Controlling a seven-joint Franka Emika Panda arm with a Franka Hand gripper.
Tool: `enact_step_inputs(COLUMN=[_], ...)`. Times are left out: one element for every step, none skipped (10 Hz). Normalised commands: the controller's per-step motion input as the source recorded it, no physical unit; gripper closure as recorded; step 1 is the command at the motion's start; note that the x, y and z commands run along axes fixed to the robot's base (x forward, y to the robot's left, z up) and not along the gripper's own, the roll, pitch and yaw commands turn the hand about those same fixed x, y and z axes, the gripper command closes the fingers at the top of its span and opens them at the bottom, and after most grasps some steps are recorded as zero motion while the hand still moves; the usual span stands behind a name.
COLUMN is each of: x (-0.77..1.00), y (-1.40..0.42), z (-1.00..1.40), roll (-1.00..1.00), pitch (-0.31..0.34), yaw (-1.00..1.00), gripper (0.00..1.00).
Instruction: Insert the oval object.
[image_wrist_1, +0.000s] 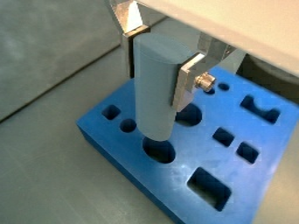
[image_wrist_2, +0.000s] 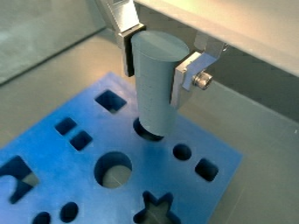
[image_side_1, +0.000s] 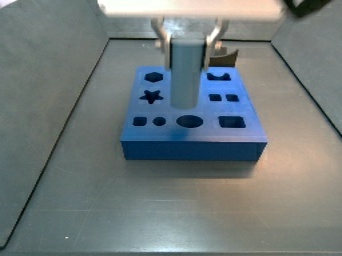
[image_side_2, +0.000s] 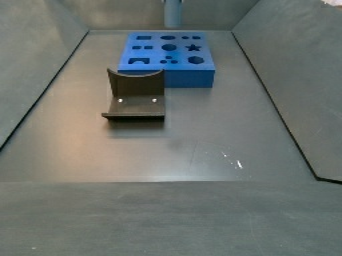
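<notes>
Pinching the peg (image_wrist_1: 156, 83) upright, its tip still above the block's (image_wrist_1: 122, 131) oval hole, the hand (image_wrist_1: 163, 52) risks jamming it if tilted or twisted.

smooth matt oval object (image_wrist_1: 156, 87), hand (image_wrist_1: 163, 63) silver metal

Light is even and rather dim, falling from above. Small glints show on the floor (image_side_2: 230, 158) in a side view. The gripper (image_wrist_1: 158, 54) holds the peg (image_wrist_1: 156, 87) above the soft-edged, slightly blurred block (image_wrist_1: 122, 144).
</notes>
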Motion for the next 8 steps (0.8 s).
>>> enact_step_inputs(x=[0.07, 0.01, 0.02, 0.16, 0.46, 0.68, 0.82, 0.80], y=[-0.14, 0.00, 0.00, 0.02, -0.02, -0.02, 0.00, 0.00], z=[-0.99, -0.35, 0.00, -0.17, -0.25, -0.28, -0.32, -0.35], roll=[0.04, 0.00, 0.00, 0.09, 0.10, 0.13, 0.17, 0.21], pitch=[0.039, 0.126, 0.010, 0.037, 0.050, 0.134, 0.196, 0.179], yaw=[-0.13, -0.11, 0.00, 0.09, 0.00, 0.00, 0.00, 0.00], gripper=[1.00, 1.00, 1.00, 1.00, 1.00, 1.00, 1.00, 1.00])
